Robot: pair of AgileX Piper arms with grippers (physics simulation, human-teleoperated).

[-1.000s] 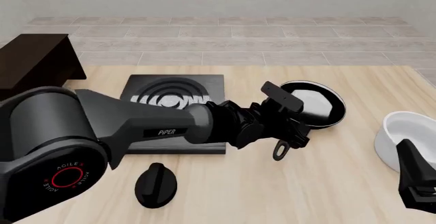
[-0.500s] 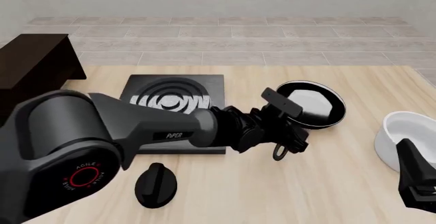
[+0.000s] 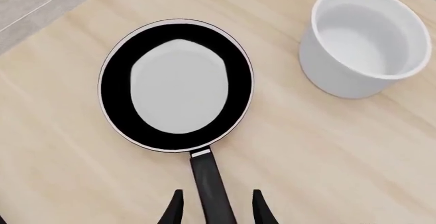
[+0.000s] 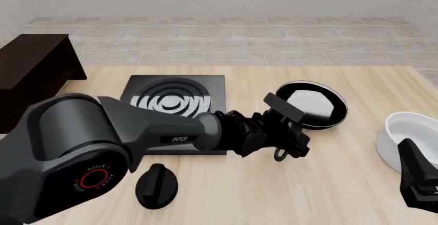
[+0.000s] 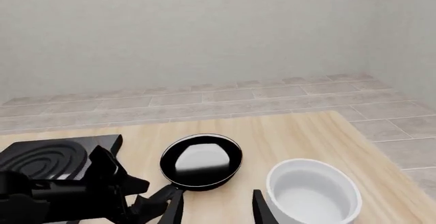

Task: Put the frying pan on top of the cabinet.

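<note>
The frying pan (image 4: 311,104) is a small round black pan with a whitish glossy inside. It lies flat on the table, right of centre, its handle (image 3: 211,188) pointing toward the near edge. My left gripper (image 4: 291,142) is low over that handle. In the left wrist view the gripper (image 3: 216,213) is open, with one fingertip (image 3: 173,211) on each side of the handle and a gap on both sides. The dark brown cabinet (image 4: 34,66) stands at the far left with its flat top bare. My right gripper (image 5: 216,211) is open and holds nothing, near the table's right front corner (image 4: 419,181).
A white bowl (image 4: 405,139) stands right of the pan, close to the right gripper. A black stove plate with rings (image 4: 174,102) lies left of the pan, partly under my left arm. A black knob (image 4: 157,184) lies near the front edge.
My left arm has sunk lower and its gripper has settled closer around the pan's handle. The pan, the bowl and the right arm have not moved.
</note>
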